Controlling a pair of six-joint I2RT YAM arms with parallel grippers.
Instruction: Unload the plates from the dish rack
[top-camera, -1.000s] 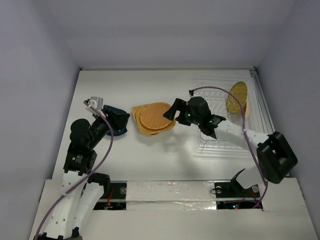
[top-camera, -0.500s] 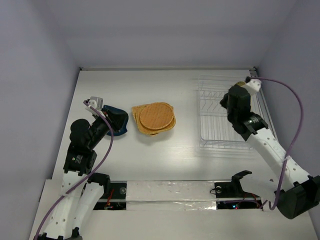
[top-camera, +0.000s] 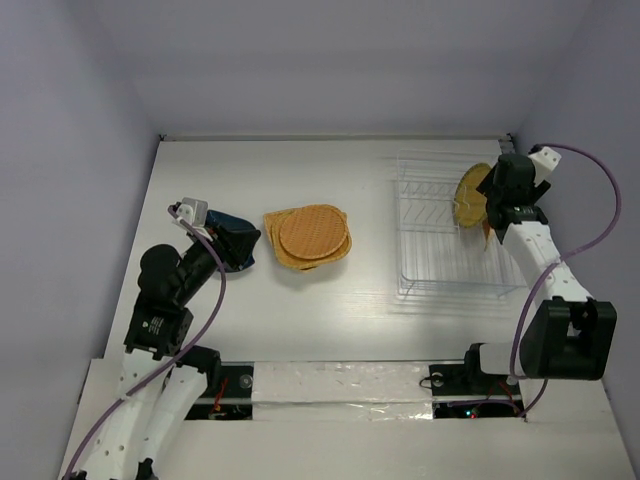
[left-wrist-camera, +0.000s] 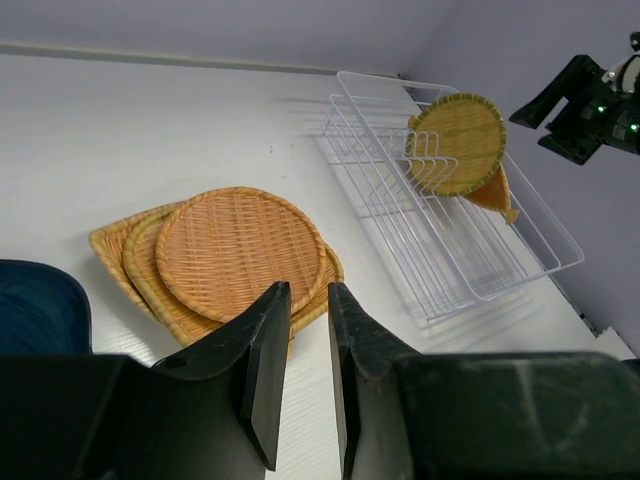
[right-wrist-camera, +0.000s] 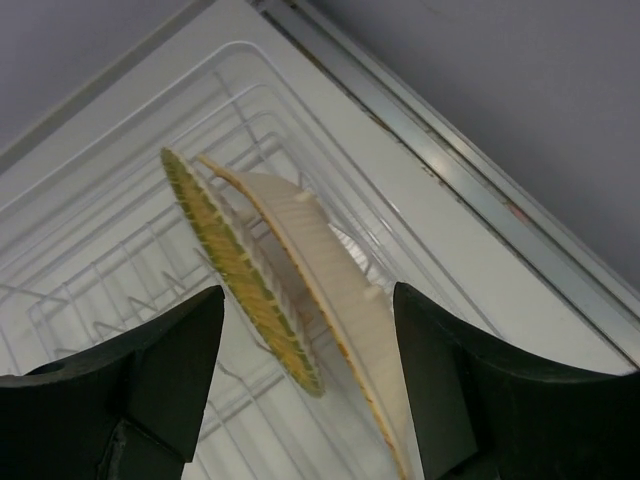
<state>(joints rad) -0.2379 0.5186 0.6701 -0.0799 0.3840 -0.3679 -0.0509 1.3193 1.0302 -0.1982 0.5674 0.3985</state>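
At the upper right of the top view the right gripper (top-camera: 494, 196) hangs spread wide over two plates (top-camera: 470, 196) standing in the dish rack (top-camera: 430, 270), apparently lining up a grasp, while the left gripper (left-wrist-camera: 300, 330), nearly clenched and empty, waits by the unloaded stack (top-camera: 307, 238).

stacked woven plates (left-wrist-camera: 235, 255) on table (left-wrist-camera: 120, 130) | dish rack (left-wrist-camera: 450, 250) holds round plate (left-wrist-camera: 460, 140) upright | jaws nearly closed, empty

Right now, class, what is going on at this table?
Two robot arms are emptying a clear dish rack. The right gripper hangs open-fingered over two woven plates left standing in the rack, gripping neither. Three woven plates lie stacked mid-table, with a dark blue dish beside them, where the left gripper hovers, its fingers nearly closed and empty.
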